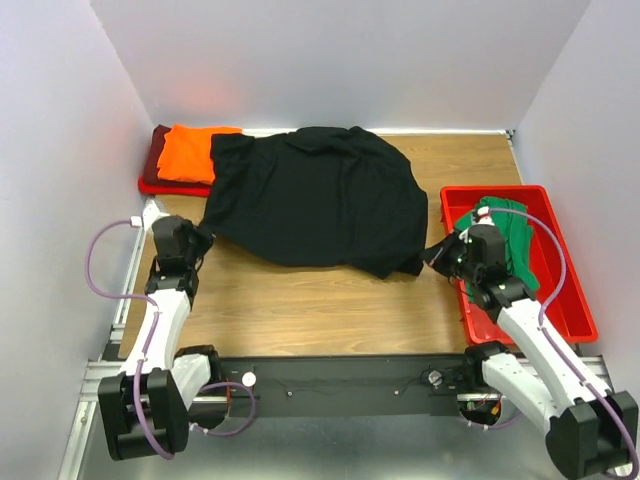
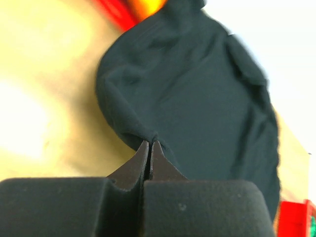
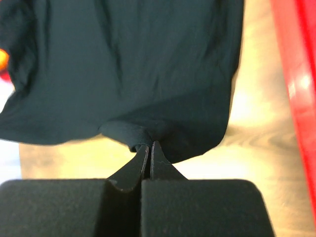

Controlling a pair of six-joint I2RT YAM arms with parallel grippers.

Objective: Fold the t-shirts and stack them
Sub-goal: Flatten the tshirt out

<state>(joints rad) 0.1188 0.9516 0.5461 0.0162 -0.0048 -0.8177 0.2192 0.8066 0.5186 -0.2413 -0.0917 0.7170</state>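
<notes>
Looks like a robotics lab, a closed test cell. Walled in by plain white panels [image 1: 340, 60] on the left, far and right. Holds a wood-grain desk [image 1: 320, 310] with a metal rail frame [image 1: 92, 375] at the near edge, a left arm [image 1: 160, 320] and a right arm [image 1: 530, 345] bolted there, trailing purple cables [image 1: 90, 262].

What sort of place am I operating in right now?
Probably a lab test cell rather than a home: a wooden tabletop boxed in by plain white panels, a black mounting rail along the near edge.
</notes>
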